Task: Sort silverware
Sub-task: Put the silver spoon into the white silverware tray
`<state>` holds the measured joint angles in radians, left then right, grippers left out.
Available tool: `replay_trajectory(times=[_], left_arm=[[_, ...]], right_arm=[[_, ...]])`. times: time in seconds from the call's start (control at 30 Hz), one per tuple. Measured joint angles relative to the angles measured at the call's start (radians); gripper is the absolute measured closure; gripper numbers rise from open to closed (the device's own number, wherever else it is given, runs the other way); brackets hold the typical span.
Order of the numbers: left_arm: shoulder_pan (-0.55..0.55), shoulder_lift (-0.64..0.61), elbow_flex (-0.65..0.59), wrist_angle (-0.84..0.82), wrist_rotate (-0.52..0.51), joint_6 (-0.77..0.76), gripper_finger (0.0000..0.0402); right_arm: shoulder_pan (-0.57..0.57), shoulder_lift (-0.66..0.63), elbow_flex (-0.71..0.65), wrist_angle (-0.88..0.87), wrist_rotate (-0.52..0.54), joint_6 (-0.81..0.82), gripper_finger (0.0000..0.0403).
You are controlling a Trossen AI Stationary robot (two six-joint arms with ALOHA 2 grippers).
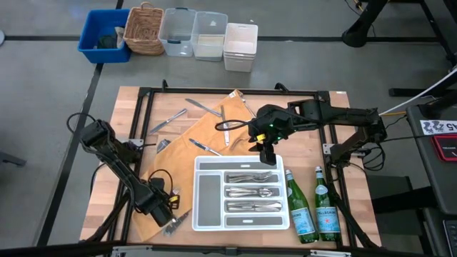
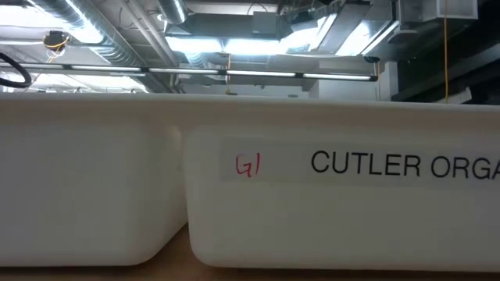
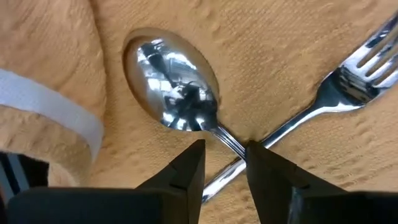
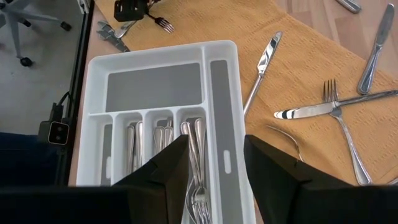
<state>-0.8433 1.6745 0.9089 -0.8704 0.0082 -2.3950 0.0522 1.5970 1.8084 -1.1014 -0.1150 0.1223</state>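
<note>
Loose silverware lies on a tan cloth (image 1: 193, 135): knives (image 1: 203, 107), (image 1: 171, 120), (image 1: 207, 148) and forks (image 1: 223, 118). More lies sorted in the white divided tray (image 1: 203, 214). My left gripper (image 1: 166, 212) is open, low over the cloth's near left corner. Its fingertips (image 3: 224, 163) stand on either side of the place where a spoon (image 3: 174, 84) and a fork (image 3: 348, 81) cross. My right gripper (image 1: 266, 155) is open and empty above the tray's far edge (image 4: 214, 168), over an empty slot. My left gripper points down at the cloth. Its fingers (image 3: 270, 177) flank the fork's handle (image 3: 214, 182), and the spoon's handle (image 3: 227, 138) runs toward one fingertip. I cannot tell whether the fingers touch either piece.
Two green glass bottles (image 1: 301, 207), (image 1: 326, 208) lie right of the tray. Bins and a basket (image 1: 143, 28) sit on the floor beyond the table's far edge. The low view shows the tray's white wall (image 2: 312, 211). A black frame (image 1: 228, 91) edges the table.
</note>
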Motion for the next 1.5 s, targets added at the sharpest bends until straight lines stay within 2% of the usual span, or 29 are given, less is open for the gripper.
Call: replay_trajectory(times=[0.37,0.77,1.33,1.5], left_arm=[[0.001,0.005,-0.018,-0.010,-0.186,0.016,0.0325],[0.000,0.001,0.008,-0.027,-0.190,0.035,0.0394],[-0.001,-0.004,0.085,-0.038,-0.153,0.134,0.0399],[-0.001,-0.005,0.086,-0.038,-0.122,0.231,0.0396]], right_arm=[[0.000,0.000,0.000,0.000,0.000,0.000,0.0247],[0.000,0.000,0.000,-0.001,0.000,0.000,0.0247],[0.000,0.000,0.000,-0.001,0.000,0.000,0.0247],[0.000,0.000,0.000,-0.001,0.000,-0.001,0.0247]])
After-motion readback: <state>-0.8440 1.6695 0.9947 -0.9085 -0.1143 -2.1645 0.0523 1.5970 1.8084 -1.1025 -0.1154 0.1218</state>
